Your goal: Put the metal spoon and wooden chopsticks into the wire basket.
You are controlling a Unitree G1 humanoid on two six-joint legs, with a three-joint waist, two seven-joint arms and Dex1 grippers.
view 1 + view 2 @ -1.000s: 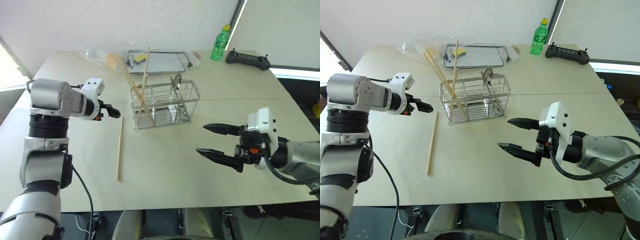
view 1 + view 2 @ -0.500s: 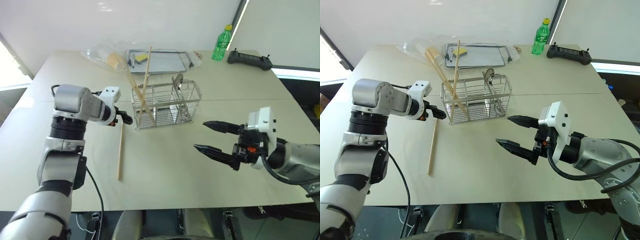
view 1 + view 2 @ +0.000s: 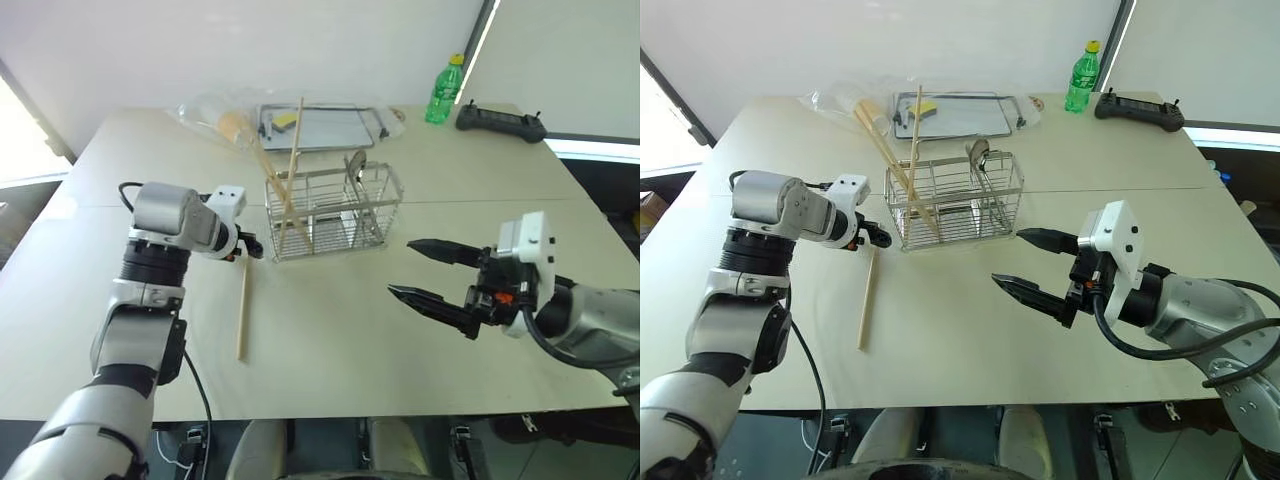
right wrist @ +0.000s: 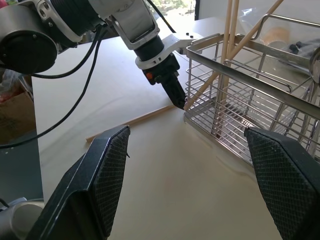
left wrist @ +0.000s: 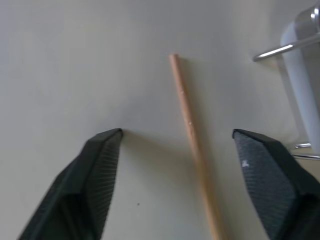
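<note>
step: picking last chopstick off tabletop beside wire basket. left hand spread, straddling its tip; right hand spread, empty. next: lower, clench, lift.

A wide pale beige table fills the middle of the room, with a thin seam running across its top. Behind it stands a plain white wall. At the far right a dark vertical frame edges a bright pane, with a white sill below it. Strong daylight comes in at the far left edge. Dark floor shows beside the table on the right.
</note>
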